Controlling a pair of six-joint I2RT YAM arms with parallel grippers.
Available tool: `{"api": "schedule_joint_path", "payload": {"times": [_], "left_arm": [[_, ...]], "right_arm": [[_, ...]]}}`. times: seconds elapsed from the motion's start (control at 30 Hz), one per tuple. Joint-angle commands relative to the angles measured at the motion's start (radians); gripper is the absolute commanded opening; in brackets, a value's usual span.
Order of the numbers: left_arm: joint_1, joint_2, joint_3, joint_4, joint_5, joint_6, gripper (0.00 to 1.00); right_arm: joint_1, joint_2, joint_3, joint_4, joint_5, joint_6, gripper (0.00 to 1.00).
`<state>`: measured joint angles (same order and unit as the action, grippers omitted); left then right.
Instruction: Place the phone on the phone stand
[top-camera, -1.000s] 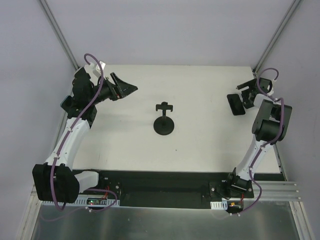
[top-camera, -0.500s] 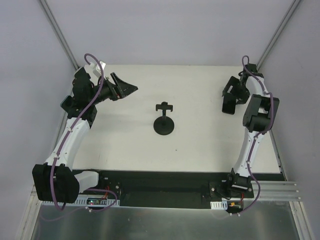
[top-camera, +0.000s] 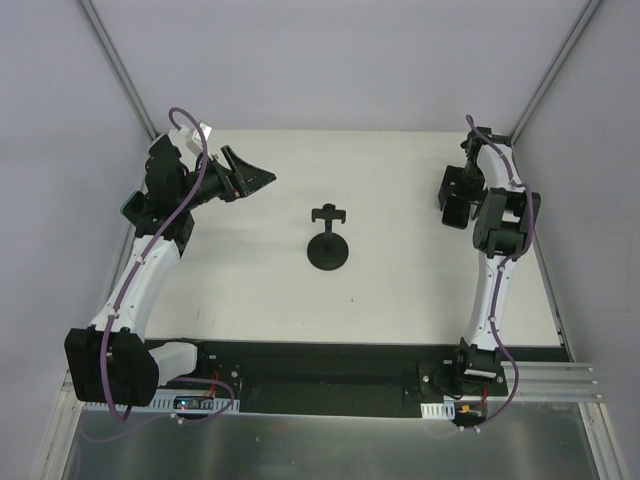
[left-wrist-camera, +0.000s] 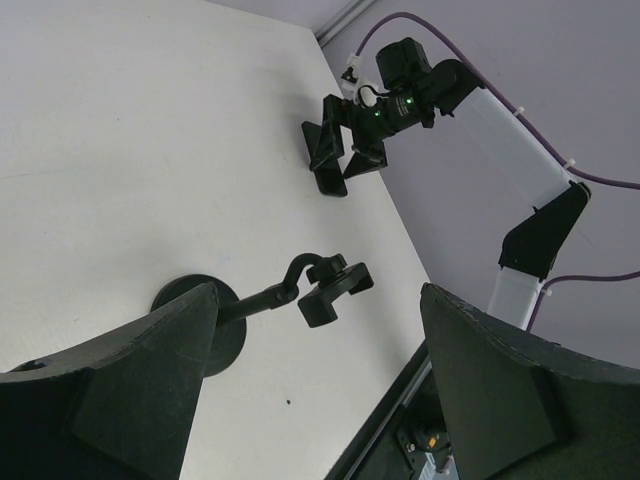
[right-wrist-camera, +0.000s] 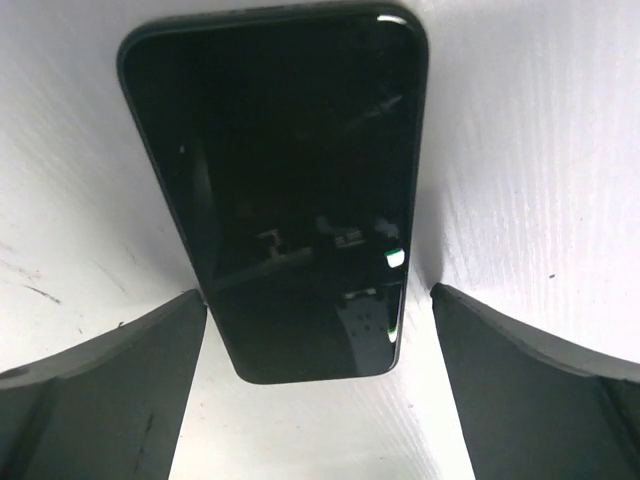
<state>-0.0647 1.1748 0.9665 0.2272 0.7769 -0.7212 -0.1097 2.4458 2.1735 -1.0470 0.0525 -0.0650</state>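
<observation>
The phone (right-wrist-camera: 280, 190) is a black slab lying flat, screen up, on the white table at the back right. My right gripper (right-wrist-camera: 318, 298) hangs over it, open, with one finger (right-wrist-camera: 110, 380) on each side of the phone's near end and nothing gripped. From above, that right gripper (top-camera: 455, 195) covers only the phone's far end. The black phone stand (top-camera: 328, 245) is upright mid-table on a round base, its cradle (left-wrist-camera: 335, 290) bare. My left gripper (top-camera: 250, 172) hovers open at the back left, aimed toward the stand.
The white table top (top-camera: 400, 290) ends at a black strip (top-camera: 320, 365) along the near edge, where both arm bases sit. Grey walls and metal corner posts (top-camera: 545, 80) close in the back and sides.
My right arm has swung its gripper left and slightly toward the near edge, from beside the phone to directly over it. The left arm and the stand have not moved; the phone has shifted a little to the left and turned.
</observation>
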Motion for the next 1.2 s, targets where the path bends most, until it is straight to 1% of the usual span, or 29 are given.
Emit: {"api": "schedule_joint_path", "payload": {"times": [0.0,0.07,0.2,0.23,0.33,0.37,0.47,0.53,0.57,0.63,0.67,0.73,0.77,0.83,0.87,0.9,0.93,0.97,1.0,1.03,1.07,1.1,1.13,1.17], "left_arm": [[-0.006,-0.026,-0.003,0.044,0.005,0.009,0.81],[-0.007,-0.024,-0.006,0.044,0.004,0.011,0.81],[-0.009,-0.023,-0.006,0.043,0.002,0.012,0.81],[-0.009,-0.023,-0.006,0.043,0.002,0.014,0.81],[-0.011,-0.020,-0.006,0.040,0.001,0.017,0.81],[-0.012,-0.018,-0.005,0.038,0.002,0.017,0.81],[-0.017,-0.015,-0.003,0.032,-0.001,0.025,0.81],[-0.021,-0.015,-0.002,0.021,-0.007,0.038,0.81],[-0.021,-0.014,-0.002,0.018,-0.013,0.042,0.81],[-0.027,-0.012,0.000,0.009,-0.019,0.052,0.81],[-0.027,-0.010,0.001,0.008,-0.019,0.054,0.81],[-0.029,-0.004,0.005,0.004,-0.019,0.060,0.81],[-0.029,-0.004,0.003,0.001,-0.021,0.062,0.81],[-0.029,0.002,0.006,-0.005,-0.025,0.071,0.81],[-0.029,0.006,0.006,-0.011,-0.027,0.074,0.81],[-0.029,0.008,0.008,-0.014,-0.028,0.077,0.81],[-0.029,0.013,0.009,-0.014,-0.031,0.080,0.81],[-0.027,0.014,0.009,-0.015,-0.030,0.080,0.81],[-0.029,0.016,0.011,-0.017,-0.027,0.080,0.81],[-0.029,0.020,0.012,-0.017,-0.025,0.081,0.82],[-0.029,0.025,0.014,-0.020,-0.022,0.080,0.82],[-0.029,0.034,0.020,-0.022,-0.016,0.075,0.82],[-0.029,0.039,0.021,-0.022,-0.005,0.072,0.82],[-0.029,0.043,0.024,-0.020,0.001,0.071,0.82]], "right_arm": [[0.033,0.042,0.077,-0.153,0.098,0.010,0.98],[0.042,0.048,0.092,-0.162,0.092,0.007,0.99],[0.045,0.050,0.095,-0.165,0.018,-0.015,0.99],[0.044,0.050,0.098,-0.168,0.007,-0.016,0.97],[0.042,0.062,0.108,-0.173,-0.043,-0.012,0.83],[0.042,0.073,0.109,-0.173,-0.043,-0.012,0.72],[0.057,0.087,0.127,-0.182,-0.017,0.001,0.65],[0.065,0.084,0.114,-0.173,0.006,0.008,0.58],[0.068,0.072,0.103,-0.168,0.018,0.011,0.53],[0.087,0.056,0.060,-0.136,0.047,0.010,0.45],[0.093,0.041,0.046,-0.127,0.052,0.005,0.38],[0.102,0.019,-0.003,-0.090,0.050,0.004,0.29],[0.104,-0.008,-0.023,-0.076,0.052,0.004,0.20],[0.107,-0.050,-0.082,-0.004,0.034,0.001,0.13],[0.107,-0.098,-0.148,0.027,0.015,-0.002,0.05],[0.108,-0.123,-0.187,0.085,-0.017,-0.010,0.01],[0.108,-0.149,-0.219,0.112,-0.034,-0.019,0.01],[0.108,-0.201,-0.291,0.142,-0.043,-0.033,0.01],[0.132,-0.232,-0.334,0.218,-0.090,-0.047,0.01],[0.142,-0.299,-0.374,0.254,-0.082,-0.070,0.01],[0.153,-0.333,-0.420,0.290,-0.072,-0.081,0.01],[0.168,-0.367,-0.499,0.365,-0.060,-0.091,0.01],[0.177,-0.428,-0.542,0.398,-0.059,-0.088,0.01],[0.180,-0.454,-0.575,0.424,-0.059,-0.082,0.01]]}}
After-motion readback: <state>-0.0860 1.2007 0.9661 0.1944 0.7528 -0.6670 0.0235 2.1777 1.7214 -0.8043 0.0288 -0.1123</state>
